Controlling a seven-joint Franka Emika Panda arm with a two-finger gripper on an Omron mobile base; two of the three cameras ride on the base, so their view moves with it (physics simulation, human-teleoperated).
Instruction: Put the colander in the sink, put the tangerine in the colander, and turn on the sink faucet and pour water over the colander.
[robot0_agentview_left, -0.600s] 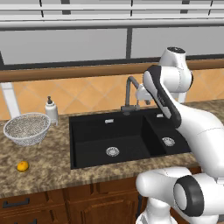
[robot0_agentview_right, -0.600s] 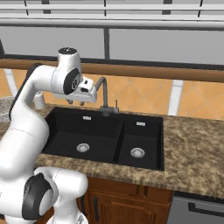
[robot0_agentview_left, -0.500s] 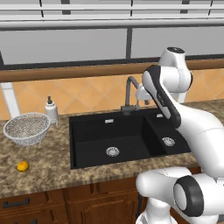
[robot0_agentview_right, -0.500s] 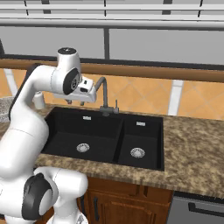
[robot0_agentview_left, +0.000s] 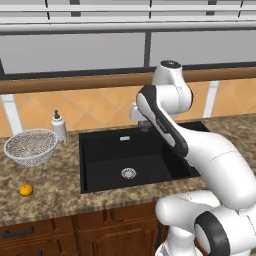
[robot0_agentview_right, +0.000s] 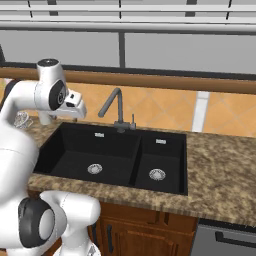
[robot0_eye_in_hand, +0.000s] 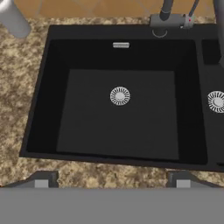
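Here the sink (robot0_agentview_left: 131, 159) sits cut into the speckled counter (robot0_agentview_left: 45, 187), its wide basin bare down to the silver drain (robot0_agentview_left: 128, 173), with a low divider between it and the smaller basin (robot0_agentview_right: 159, 162). The hand view looks straight down into that wide basin, the granite lip running along the 6 o'clock edge just above the gripper (robot0_eye_in_hand: 113, 180), whose two tips stand wide apart with nothing between them. The sink faucet (robot0_agentview_right: 116, 108) rises from the back rim at 12 o'clock of the sink. At 9 o'clock of the sink, on the counter, the colander (robot0_agentview_left: 30, 147) stands upright and holds nothing; the soap bottle (robot0_agentview_left: 59, 126) stands just beside it at its 2 o'clock. The tangerine (robot0_agentview_left: 26, 190) lies alone near the counter's front edge, at 6 o'clock of the colander and apart from it. Against the pictures of half a second ago, only the arm has shifted to the left in both base views, and the cameras have stayed still; colander, tangerine and bottle keep their places on the counter.
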